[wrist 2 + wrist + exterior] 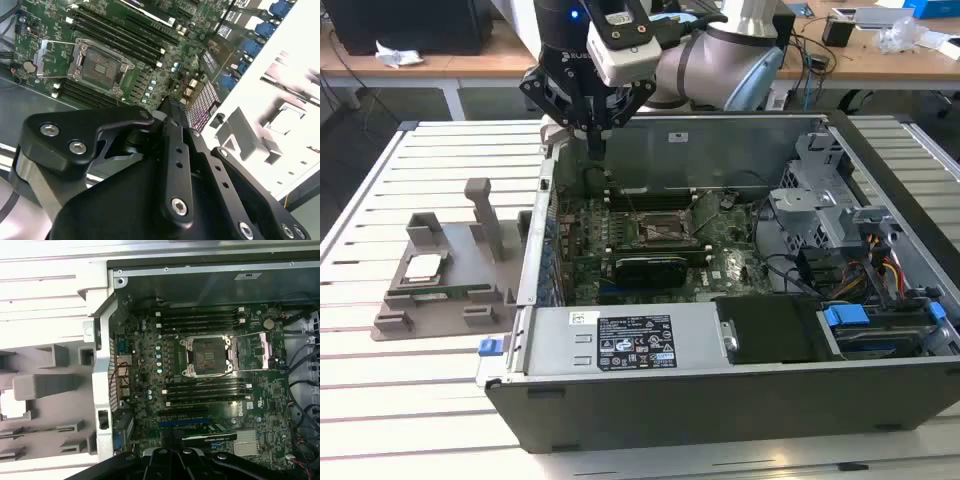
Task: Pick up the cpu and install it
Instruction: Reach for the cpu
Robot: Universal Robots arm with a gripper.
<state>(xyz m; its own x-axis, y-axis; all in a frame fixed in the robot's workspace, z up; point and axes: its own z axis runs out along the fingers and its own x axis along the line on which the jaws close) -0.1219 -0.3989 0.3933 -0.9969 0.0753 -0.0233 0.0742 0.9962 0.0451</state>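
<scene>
The gripper (pixel 595 143) hangs over the back corner of the open computer case (pixel 740 400), its fingers apparently pressed together on nothing, though the angle leaves some doubt. At five o'clock from it in the exterior view sits the empty socket (pixel 665 232). Farther off at eight o'clock, outside the case, the cpu (pixel 423 267) lies flat in the grey fixture (pixel 430 232).

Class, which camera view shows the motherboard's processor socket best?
The first wrist view: it looks nearly straight down on the socket, with nothing in front of it. The second wrist view shows it slanted; the exterior view shows it far off, at an angle.
</scene>
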